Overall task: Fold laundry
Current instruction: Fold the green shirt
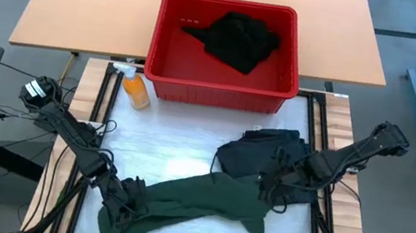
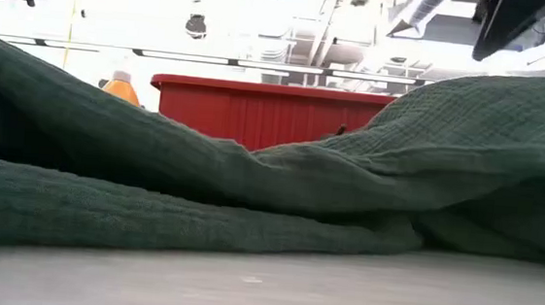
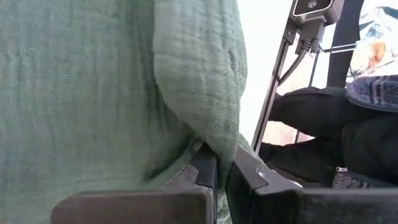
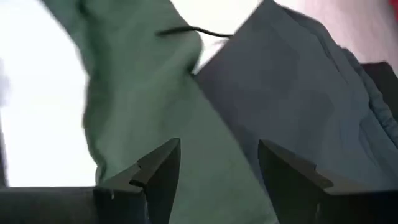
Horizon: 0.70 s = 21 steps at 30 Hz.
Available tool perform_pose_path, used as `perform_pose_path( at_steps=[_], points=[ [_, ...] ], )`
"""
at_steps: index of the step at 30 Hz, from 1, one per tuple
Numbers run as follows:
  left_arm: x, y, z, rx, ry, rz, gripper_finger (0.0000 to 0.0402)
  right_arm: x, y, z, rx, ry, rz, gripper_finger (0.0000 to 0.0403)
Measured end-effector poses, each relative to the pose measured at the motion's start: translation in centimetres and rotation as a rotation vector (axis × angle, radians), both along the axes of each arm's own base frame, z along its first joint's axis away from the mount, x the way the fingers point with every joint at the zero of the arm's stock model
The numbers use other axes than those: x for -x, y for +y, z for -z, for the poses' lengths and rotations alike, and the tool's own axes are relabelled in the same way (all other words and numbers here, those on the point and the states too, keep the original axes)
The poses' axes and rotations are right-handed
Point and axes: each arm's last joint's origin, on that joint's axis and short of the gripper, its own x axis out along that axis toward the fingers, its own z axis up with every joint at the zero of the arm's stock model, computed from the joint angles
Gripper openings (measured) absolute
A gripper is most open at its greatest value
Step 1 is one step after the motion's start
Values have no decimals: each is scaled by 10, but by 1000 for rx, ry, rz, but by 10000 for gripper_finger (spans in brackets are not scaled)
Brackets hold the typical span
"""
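A dark green garment point(image 1: 195, 201) lies stretched across the near part of the white mat and fills the low view point(image 2: 251, 180). A heap of black cloth point(image 1: 262, 151) rests on the mat beside its right end. Another black garment point(image 1: 236, 40) lies in the red basket. My left gripper point(image 1: 130, 197) is at the green garment's left end, shut on it. My right gripper point(image 1: 267, 187) is open above the place where the green cloth point(image 4: 137, 106) meets the dark heap point(image 4: 292, 93); whether its fingers touch the cloth I cannot tell. My left gripper point(image 3: 221, 160) pinches a fold of the green garment point(image 3: 214, 134) between its two fingers, near the garment's left end. The cloth bunches at the fingers. The rest of the garment lies slack on the mat.
The red basket point(image 1: 217, 85) stands at the mat's far edge, with an orange spray bottle point(image 1: 136, 89) at its left corner. A wooden table point(image 1: 93, 0) lies beyond. Bare white mat point(image 1: 163, 139) shows between basket and green garment. Black frame rails run along both mat sides.
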Motion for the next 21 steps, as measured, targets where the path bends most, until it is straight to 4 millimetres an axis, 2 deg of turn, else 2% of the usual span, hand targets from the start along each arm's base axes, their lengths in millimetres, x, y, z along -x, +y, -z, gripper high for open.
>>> perform_pose_path(
  at_steps=[6,9,11,16,21],
  points=[
    [8,-7,1,31,46,19,0,-6,-29,46,50,32,93,227],
    [13,-12,1,45,72,17,0,-8,-46,66,126,25,196,219],
    [16,-14,2,48,86,17,0,-8,-57,72,200,14,293,214],
    [21,-18,2,65,108,12,0,-10,-81,67,280,-34,464,199],
    [31,-20,6,26,173,16,0,-13,-75,32,228,-133,404,184]
  ],
)
